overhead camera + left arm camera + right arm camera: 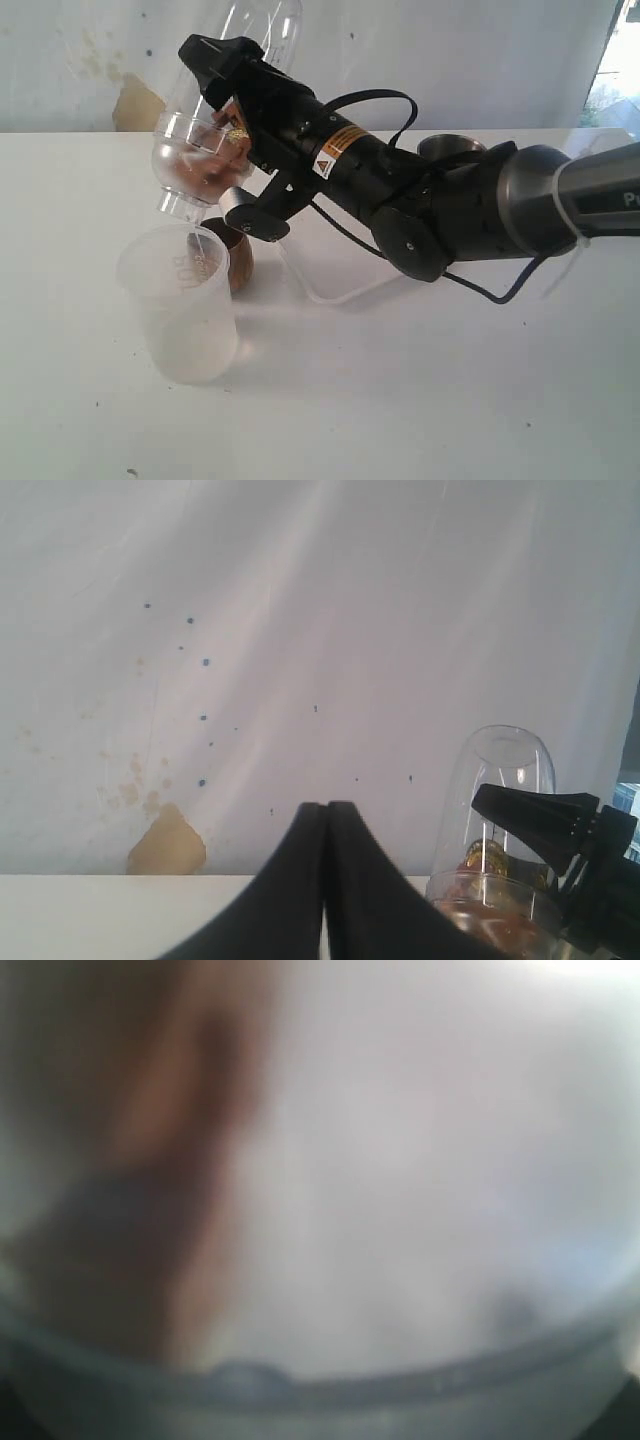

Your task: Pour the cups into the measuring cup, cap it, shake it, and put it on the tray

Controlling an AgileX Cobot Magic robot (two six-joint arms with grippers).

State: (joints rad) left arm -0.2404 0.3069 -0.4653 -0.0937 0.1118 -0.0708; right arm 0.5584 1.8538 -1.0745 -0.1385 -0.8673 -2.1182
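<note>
Well, from the exterior camera my right gripper (230, 130) is spread wide around the measuring cup (180, 150). It holds the cup in the air above the tabletop (450, 390), tilted, with the clear cap (265, 30) pointing down. Brown contents sit in the lower end. Beneath it stands a frosted beaker (180, 300), with the wooden cup (240, 268) just behind that. The steel tumbler (450, 147) shows past my arm, and the rim of the white tray (320, 295) lies under my wrist. I judge this to be the shaking step.

From the left wrist camera, my left gripper (325, 815) has its 2 fingers pressed together on nothing. It hangs apart from the cup, which shows off to the side with the cap lowermost.

The right wrist camera gives only a blur of clear wall and a brown smear.

To shake well, I would keep the squeeze firm and the strokes short, so the cap is not thrown loose. I would also stay well above the beaker, then bring the cup upright before lowering it toward the tray.
</note>
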